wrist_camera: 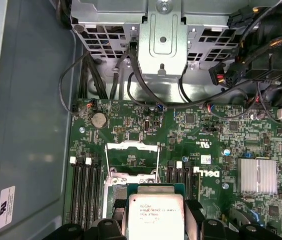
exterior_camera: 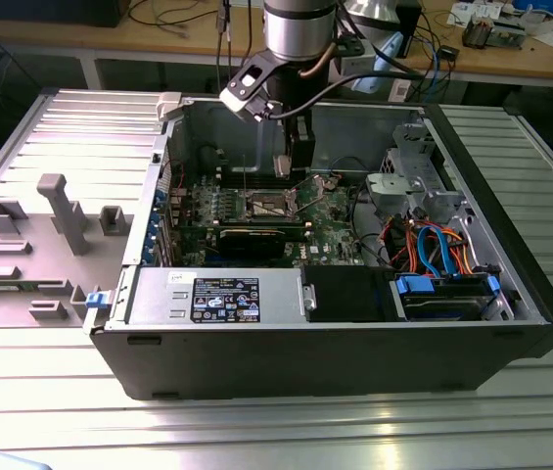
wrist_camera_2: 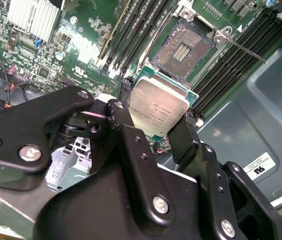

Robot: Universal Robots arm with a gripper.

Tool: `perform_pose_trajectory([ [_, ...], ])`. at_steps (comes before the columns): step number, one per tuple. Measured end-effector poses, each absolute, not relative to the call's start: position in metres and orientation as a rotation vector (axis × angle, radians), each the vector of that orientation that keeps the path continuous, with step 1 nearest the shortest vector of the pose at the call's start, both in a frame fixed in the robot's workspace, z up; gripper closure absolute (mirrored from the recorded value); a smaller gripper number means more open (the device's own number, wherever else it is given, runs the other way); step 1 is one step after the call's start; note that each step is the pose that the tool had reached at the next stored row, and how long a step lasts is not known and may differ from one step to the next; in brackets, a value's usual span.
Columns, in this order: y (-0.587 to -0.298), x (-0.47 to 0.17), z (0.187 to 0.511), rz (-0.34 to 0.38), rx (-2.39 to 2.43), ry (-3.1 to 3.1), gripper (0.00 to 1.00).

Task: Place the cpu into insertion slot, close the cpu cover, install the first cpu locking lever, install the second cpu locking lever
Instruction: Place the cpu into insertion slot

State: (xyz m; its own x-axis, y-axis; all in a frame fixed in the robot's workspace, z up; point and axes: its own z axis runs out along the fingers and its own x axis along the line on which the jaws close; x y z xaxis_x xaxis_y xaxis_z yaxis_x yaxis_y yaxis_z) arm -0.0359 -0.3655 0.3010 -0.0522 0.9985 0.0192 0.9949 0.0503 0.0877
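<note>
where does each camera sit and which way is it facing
exterior view: off the arm, above the open computer case, looking down into it; the arm enters from above.
second wrist view: on the wrist, looking past the gripper at the insertion slot; black gripper links show.
first wrist view: on the wrist, looking across the motherboard toward a metal cage; the fingertips show.
shared: both wrist views show the cpu held between the fingers, not yet in the slot.

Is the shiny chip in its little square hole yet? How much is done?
Not yet. The gripper is shut on the flat silver-grey square cpu, close to the open square silver-rimmed insertion slot. The thin silvery framed cpu cover stands open. Seating the chip, closing the cover and both locking levers are left.
</note>
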Motion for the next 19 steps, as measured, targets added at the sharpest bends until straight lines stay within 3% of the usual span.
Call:
perform_pose_trajectory([
  [19,-0.3668,-0.0363,0.2960,0.119,2.130,2.243,0.45],
])
